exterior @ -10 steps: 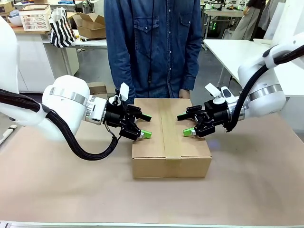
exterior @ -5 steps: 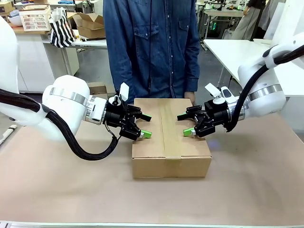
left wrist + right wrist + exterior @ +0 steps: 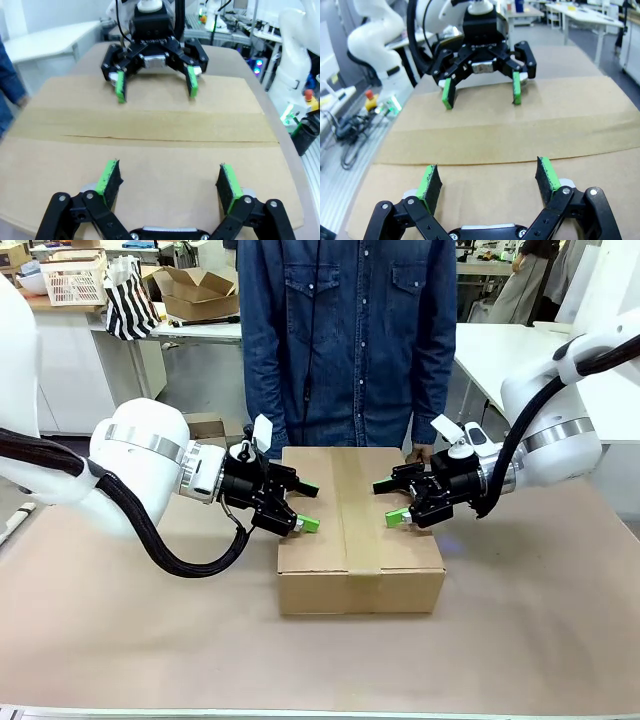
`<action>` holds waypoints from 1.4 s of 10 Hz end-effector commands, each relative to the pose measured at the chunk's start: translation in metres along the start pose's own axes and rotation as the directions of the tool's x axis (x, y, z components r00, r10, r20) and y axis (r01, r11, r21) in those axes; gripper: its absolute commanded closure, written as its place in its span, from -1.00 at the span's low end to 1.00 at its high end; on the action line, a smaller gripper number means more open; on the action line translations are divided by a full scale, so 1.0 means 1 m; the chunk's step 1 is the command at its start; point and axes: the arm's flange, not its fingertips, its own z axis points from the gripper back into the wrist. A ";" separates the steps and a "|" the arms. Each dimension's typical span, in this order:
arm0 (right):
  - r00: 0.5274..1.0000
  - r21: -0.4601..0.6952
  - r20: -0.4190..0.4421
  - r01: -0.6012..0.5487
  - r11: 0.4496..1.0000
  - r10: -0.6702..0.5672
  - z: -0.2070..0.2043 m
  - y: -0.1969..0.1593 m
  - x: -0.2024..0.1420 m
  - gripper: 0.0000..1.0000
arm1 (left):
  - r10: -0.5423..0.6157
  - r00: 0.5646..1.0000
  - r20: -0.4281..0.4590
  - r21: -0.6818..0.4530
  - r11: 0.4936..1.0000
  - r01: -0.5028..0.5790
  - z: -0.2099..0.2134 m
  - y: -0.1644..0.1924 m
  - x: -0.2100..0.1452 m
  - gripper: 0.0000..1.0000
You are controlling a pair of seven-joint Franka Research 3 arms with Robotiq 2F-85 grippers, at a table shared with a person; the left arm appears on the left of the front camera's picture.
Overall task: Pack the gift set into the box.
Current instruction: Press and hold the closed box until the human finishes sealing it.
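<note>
The box [image 3: 360, 528] sits closed at the middle of the table [image 3: 120, 640], its flaps folded flat and a pale tape strip [image 3: 356, 510] running front to back along the centre seam and down the front wall. The gift set cannot be seen with the flaps shut.

The left gripper [image 3: 305, 505] reaches over the box's left edge and the right gripper [image 3: 388, 502] over its right edge; the 2 point at each other across the tape strip. Both have their fingers spread wide and hold nothing.

In the front view it cannot be told whether the lower green pads touch the cardboard. The left wrist view shows its own gripper [image 3: 169, 181] low over the box top [image 3: 150, 150], with the seam as a thin dark line and the right gripper [image 3: 155, 85] facing it from the far flap. The right wrist view gives the mirror case: own gripper [image 3: 489, 180] near, left gripper [image 3: 481, 90] opposite.

A person [image 3: 350, 340] in a denim shirt stands at the far side, cut off at the top edge, with 1 hand [image 3: 420, 452] partly hidden behind the box's far right corner.

The table is covered in brown board. Behind stand white benches, an open carton [image 3: 190, 292], a white basket [image 3: 75, 280] and a striped bag [image 3: 130, 300]
</note>
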 end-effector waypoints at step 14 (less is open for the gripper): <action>0.452 -0.020 0.106 0.892 0.452 -0.886 0.125 0.093 0.053 -1.00 | 0.708 0.695 0.122 -0.289 0.696 -0.658 0.135 -0.053 0.084 -1.00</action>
